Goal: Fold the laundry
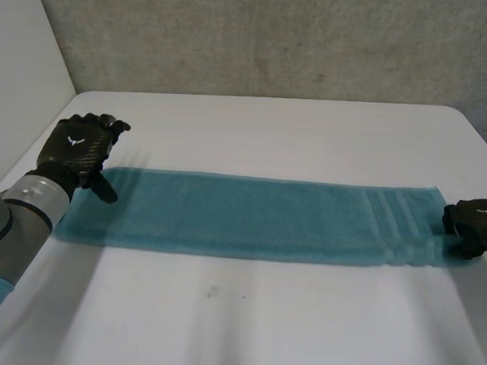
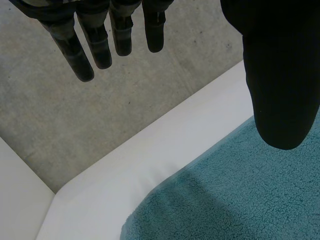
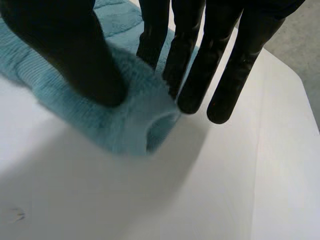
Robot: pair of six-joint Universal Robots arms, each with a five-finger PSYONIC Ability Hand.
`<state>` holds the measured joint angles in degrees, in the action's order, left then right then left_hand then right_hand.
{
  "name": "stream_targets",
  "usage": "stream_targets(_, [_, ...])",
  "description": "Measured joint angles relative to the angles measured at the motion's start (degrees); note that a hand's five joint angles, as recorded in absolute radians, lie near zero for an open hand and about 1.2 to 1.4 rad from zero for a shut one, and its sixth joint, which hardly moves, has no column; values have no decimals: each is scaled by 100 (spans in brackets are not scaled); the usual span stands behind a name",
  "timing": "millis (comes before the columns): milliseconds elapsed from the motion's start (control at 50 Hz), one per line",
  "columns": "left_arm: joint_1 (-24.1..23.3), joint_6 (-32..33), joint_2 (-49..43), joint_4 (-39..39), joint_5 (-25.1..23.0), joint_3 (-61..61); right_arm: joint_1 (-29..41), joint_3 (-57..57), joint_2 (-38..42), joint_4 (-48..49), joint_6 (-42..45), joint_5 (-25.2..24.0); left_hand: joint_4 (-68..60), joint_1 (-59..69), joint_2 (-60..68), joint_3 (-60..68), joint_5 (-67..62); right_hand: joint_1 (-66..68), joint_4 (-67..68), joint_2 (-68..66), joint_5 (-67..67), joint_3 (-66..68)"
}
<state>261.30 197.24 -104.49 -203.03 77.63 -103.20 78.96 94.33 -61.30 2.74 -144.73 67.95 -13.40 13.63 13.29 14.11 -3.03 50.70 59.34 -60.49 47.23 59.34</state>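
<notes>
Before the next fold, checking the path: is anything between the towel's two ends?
Nothing visible: the towel lies flat and bare between the right hand pinching one end and the open left hand over the other.

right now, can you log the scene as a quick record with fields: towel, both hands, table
towel: teal, lying flat as a long strip across the table
left hand: open, fingers straight, over the towel's left end, holding nothing
right hand: pinching the towel's right end between thumb and fingers, cloth bunched there
table: white, towel across its middle
fold: neither end brought over yet
</notes>
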Motion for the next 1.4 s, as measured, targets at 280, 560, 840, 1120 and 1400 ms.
stream_targets(280, [21, 7, 31, 0, 12, 1, -774, -557, 85, 89, 229, 705, 0, 0, 0, 0, 0, 349, 894, -691, 753, 820])
stream_targets(560, [16, 13, 160, -6, 18, 9, -707, -1592, -173, -198, 1062, 1666, 0, 1, 0, 0, 0, 394, 894, -691, 857, 827])
stream_targets(840, [11, 25, 268, -32, 20, 32, 3320, -2192, -490, -18, 363, 1567, 0, 0, 0, 0, 0, 394, 903, -692, 890, 901])
stream_targets(1120, [-56, 24, 318, -24, 20, -39, 6002, -2746, 1214, 487, 434, 1542, 0, 0, 0, 0, 0, -1246, -1259, 1439, -1044, -1266])
stream_targets(1400, [-675, 16, 189, -74, -4, 167, 5208, -2157, 244, 76, -765, 2042, 0, 0, 0, 0, 0, -3895, -4611, 4787, -4367, -4706])
